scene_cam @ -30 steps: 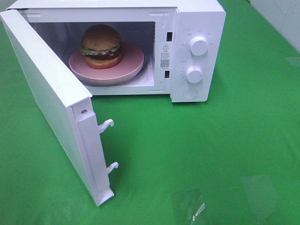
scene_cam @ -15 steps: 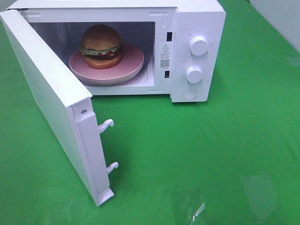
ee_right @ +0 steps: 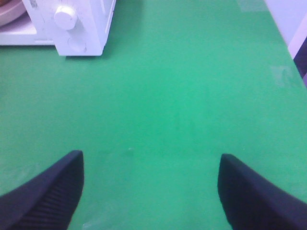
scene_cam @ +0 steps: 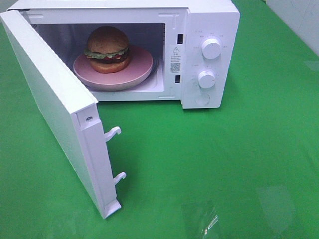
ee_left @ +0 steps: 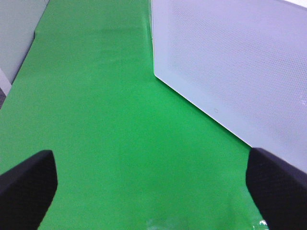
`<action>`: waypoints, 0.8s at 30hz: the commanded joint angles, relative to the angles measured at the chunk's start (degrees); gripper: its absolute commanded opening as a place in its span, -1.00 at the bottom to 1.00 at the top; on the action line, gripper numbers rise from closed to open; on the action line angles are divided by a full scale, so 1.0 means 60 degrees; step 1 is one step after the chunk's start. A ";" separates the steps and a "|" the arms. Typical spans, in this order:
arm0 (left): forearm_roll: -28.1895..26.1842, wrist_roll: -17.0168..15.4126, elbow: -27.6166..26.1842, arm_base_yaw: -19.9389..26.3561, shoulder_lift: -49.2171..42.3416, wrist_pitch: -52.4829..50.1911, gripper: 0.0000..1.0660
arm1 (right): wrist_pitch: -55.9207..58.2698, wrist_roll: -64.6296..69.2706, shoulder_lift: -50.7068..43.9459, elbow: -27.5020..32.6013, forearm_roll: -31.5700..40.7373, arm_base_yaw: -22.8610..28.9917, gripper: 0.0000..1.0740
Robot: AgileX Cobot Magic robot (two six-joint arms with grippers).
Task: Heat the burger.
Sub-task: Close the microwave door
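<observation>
The burger (scene_cam: pixel 107 48) sat on the plate (scene_cam: pixel 142 67) inside the microwave (scene_cam: pixel 219 20), toward eleven o'clock in the high view, so the loading looked done. The door (scene_cam: pixel 50 104) stood wide open, swung out toward seven o'clock. The upper knob (scene_cam: pixel 211 49) and lower knob (scene_cam: pixel 206 78) lay at three o'clock of the cavity, and I could not tell whether either was set. By my reading, shutting the door and turning a knob were left.

Neither arm showed in the high view. The left gripper (ee_left: pixel 151 189) hung high over the cloth (scene_cam: pixel 224 159), fingers wide apart with nothing between them, the door's outer face close ahead. The right gripper (ee_right: pixel 151 191) hovered over bare cloth, fingers apart and empty, facing the knob panel from well away.
</observation>
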 commanded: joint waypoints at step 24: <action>-0.0048 0.0000 0.0019 0.0000 -0.0010 -0.0010 0.88 | -0.0124 -0.0086 -0.0926 0.0019 0.0010 -0.0153 0.42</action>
